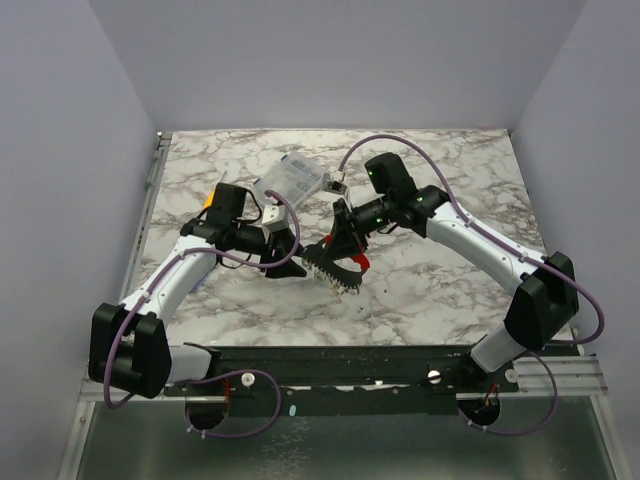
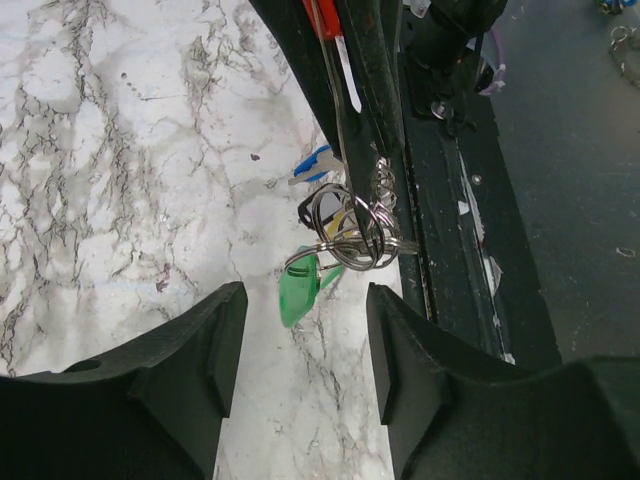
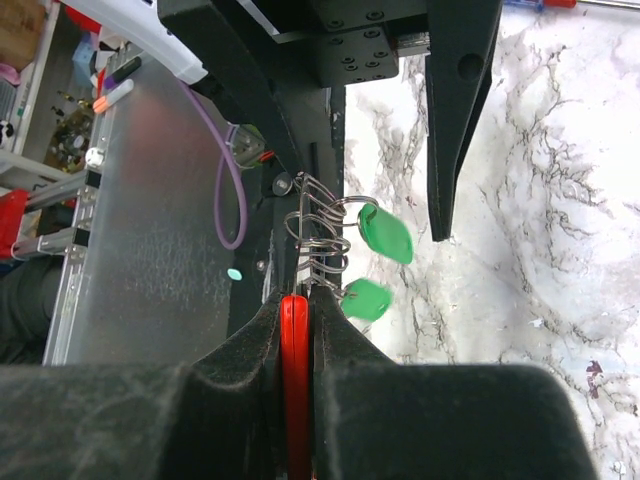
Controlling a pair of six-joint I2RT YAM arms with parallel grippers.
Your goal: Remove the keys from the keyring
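Right wrist: keyring [image 3: 318,238] with 2 green keys [image 3: 386,234]

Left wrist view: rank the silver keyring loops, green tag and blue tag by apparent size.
1. keyring, its bunched silver loops
2. green tag
3. blue tag, partly hidden behind the dark bar, so its true size is unsure

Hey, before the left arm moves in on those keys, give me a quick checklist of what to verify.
1. Right claw shut on the red fob: ok.
2. Left claw open: ok.
3. Keyring ahead of the left claw's gap: ok.
4. Green-tagged key sticking out from the bunch: ok.
5. Left claw holding a key: not ok, nothing gripped.
6. Ring's split end visible: cannot tell.
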